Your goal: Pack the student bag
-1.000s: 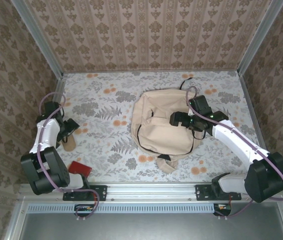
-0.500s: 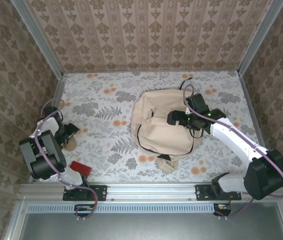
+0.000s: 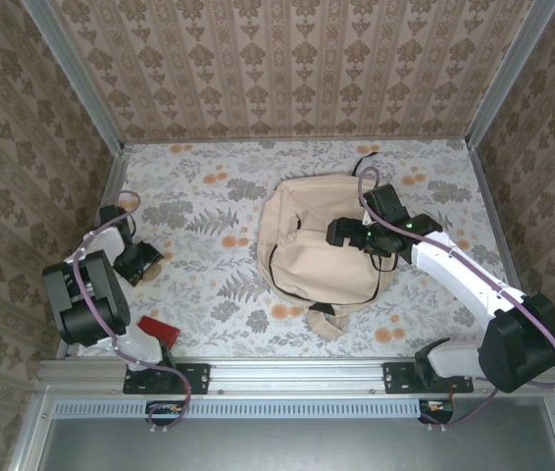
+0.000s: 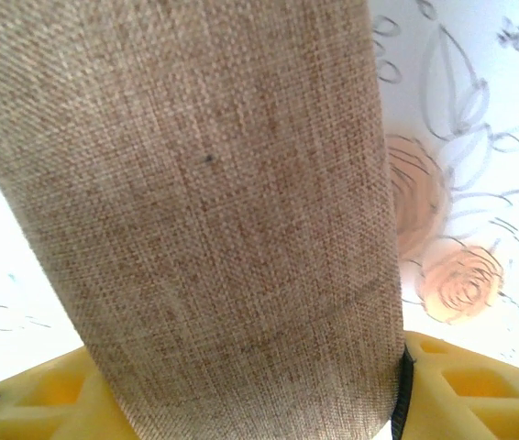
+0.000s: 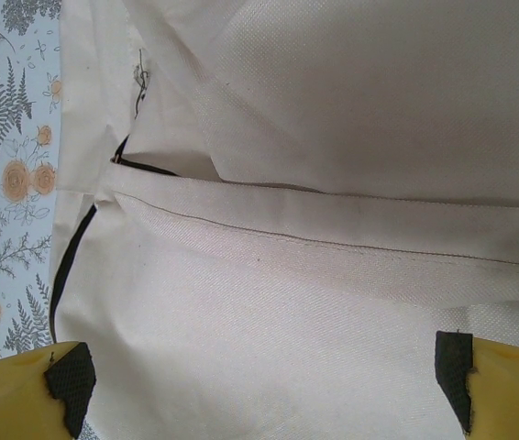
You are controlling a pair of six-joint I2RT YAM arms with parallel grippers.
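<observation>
the student bag [image 3: 312, 250] is laid flat on the floral table [image 3: 209, 196], a little toward 3 o'clock from its middle, with its black loop [image 3: 364, 163] pointed to 12 o'clock. the right gripper [image 3: 334, 234] is held over the bag's 3 o'clock half, its fingers spread wide. at the table's 9 o'clock edge the left gripper [image 3: 148, 261] is set around a brown woven pouch [image 4: 214, 211]; the pouch is pinched.

A brown woven pouch [image 4: 204, 211] lies on the floral table [image 3: 209, 186] near its left edge, with orange roses printed beside it. A small red thing [image 3: 157, 329] sits at the near left corner. Patterned wallpaper [image 3: 287, 69] rises behind the far edge.
</observation>
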